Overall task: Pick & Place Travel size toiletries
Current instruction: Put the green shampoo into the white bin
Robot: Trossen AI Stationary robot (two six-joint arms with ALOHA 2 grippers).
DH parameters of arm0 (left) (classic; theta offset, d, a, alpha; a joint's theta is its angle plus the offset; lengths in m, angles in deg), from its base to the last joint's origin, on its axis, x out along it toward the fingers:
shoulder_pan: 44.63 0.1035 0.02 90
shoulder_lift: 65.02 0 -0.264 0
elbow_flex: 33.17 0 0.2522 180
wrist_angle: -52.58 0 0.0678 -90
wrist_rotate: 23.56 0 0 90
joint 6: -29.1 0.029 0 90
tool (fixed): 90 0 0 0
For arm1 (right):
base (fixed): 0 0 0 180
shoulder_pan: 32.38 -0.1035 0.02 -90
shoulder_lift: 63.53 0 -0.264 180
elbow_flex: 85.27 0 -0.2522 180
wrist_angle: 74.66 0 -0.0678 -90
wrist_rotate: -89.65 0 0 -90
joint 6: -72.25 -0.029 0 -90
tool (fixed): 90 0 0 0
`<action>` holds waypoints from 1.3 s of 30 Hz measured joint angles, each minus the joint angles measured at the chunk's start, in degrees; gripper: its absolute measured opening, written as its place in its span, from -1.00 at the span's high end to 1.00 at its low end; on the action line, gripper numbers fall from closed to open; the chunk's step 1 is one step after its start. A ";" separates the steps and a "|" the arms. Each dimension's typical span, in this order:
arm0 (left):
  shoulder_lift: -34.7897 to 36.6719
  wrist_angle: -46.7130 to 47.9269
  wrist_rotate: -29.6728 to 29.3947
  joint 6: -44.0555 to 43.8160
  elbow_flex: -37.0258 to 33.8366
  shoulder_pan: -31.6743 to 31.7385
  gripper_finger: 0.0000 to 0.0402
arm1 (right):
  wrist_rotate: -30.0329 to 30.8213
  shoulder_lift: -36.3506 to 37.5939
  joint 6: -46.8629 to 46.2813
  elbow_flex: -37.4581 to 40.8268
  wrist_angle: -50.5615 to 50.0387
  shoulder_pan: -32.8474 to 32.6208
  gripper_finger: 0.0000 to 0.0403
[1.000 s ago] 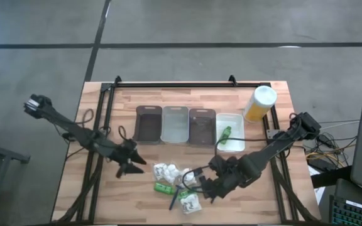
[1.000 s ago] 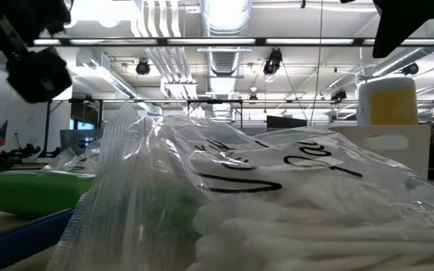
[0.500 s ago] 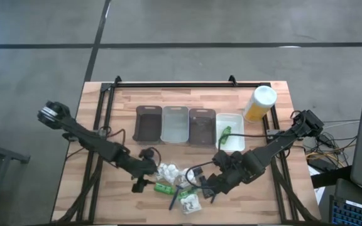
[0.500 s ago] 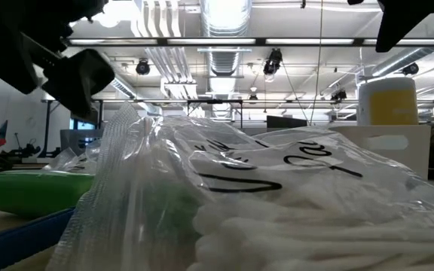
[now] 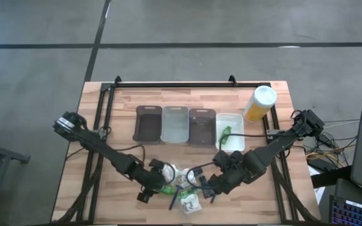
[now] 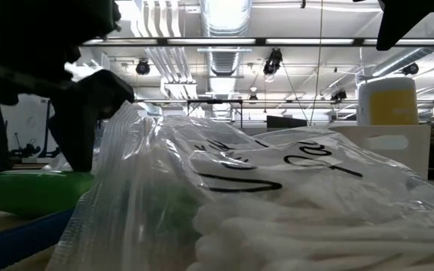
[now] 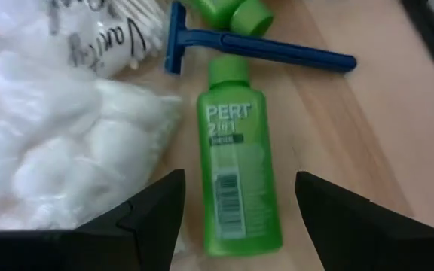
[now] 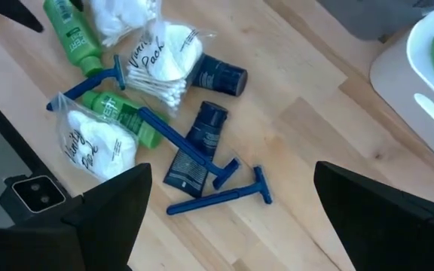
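You are barely started: only one small green tube lies in the white rectangular tray at the right end of the row; the rest sits heaped at the table's near edge. Your left gripper hovers with fingers wide, straddling a green Pert bottle beside a dark blue razor and white cotton packets; your right gripper, also wide, holds nothing above dark blue tubes and razors.
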 joint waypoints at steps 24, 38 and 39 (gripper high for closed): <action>-2.26 1.48 2.11 -3.89 1.15 -0.10 0.21 | -1.65 0.09 7.75 0.04 4.97 0.06 -0.83; 13.34 6.93 -7.55 -5.58 4.66 2.07 0.21 | 3.64 2.04 28.01 -1.15 11.31 0.27 -0.83; 13.85 5.97 -8.59 -5.57 4.68 2.79 0.21 | 4.80 2.11 30.39 -1.47 11.52 0.38 -0.83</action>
